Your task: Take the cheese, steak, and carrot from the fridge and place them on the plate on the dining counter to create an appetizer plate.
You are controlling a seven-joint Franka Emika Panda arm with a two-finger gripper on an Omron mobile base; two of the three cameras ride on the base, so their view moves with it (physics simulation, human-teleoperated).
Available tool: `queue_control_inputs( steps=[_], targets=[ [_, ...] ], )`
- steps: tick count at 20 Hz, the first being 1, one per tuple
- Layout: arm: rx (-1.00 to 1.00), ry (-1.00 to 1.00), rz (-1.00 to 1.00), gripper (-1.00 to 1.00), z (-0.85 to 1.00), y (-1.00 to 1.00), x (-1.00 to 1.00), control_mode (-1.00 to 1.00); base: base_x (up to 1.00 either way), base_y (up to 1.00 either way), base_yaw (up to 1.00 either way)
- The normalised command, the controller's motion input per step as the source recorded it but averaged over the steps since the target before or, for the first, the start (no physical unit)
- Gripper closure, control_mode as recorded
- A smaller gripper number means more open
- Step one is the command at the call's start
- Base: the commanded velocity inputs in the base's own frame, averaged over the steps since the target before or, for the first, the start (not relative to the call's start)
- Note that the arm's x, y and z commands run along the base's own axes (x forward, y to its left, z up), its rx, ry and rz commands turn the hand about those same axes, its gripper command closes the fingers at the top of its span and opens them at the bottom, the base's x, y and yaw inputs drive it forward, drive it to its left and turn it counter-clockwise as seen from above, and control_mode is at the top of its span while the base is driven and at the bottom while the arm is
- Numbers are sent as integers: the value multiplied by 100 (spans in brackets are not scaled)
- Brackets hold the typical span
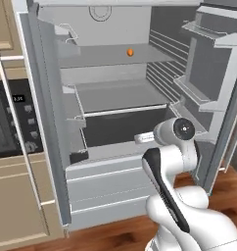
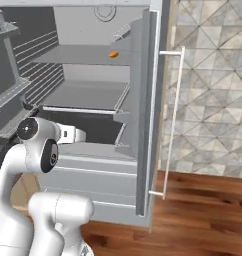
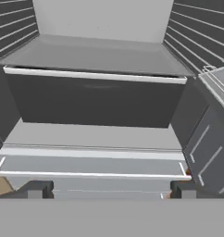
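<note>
Hand view, nearest first: the gripper (image 3: 109, 189) has its two dark fingertips (image 3: 36, 189) standing wide apart at 6 o'clock, with nothing between them. Just beyond them lies the pale front lip of a lower drawer (image 3: 90, 165), then a dark recess, and above that a grey inner shelf (image 3: 95, 58) with a white front edge, running back toward 12 o'clock to the fridge's pale rear wall. Ribbed dark side walls close it in at 10 and 2 o'clock.

From the left base view, the white arm (image 1: 181, 196) rises from 5 o'clock and its hand reaches into the open fridge (image 1: 47, 122) near the picture's centre, level with the dark recess over the drawers. Farther in and higher, toward 12 o'clock, the carrot (image 1: 130, 52) sits on an upper shelf, well apart from the hand. At 9 o'clock, beside the fridge, is a black oven (image 1: 10, 122) set in beige cabinets.

From the right base view, the carrot (image 2: 113, 54) lies on the same upper shelf at about 12 o'clock, near the open door (image 2: 150, 110) with its long white handle. A tiled wall (image 2: 213, 85) stands at 3 o'clock.
</note>
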Motion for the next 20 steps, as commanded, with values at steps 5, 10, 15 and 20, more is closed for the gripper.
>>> queue_control_inputs(
  steps=[5,10,15,20],
  targets=[
    [0,0,0,-100,0,0,0,100,55,13,-24],
    [0,0,0,-100,0,0,0,100,59,21,-25],
    [0,0,0,-100,0,0,0,100,61,43,-24],
    [0,0,0,-100,0,0,0,100,40,32,-21]
  ],
)
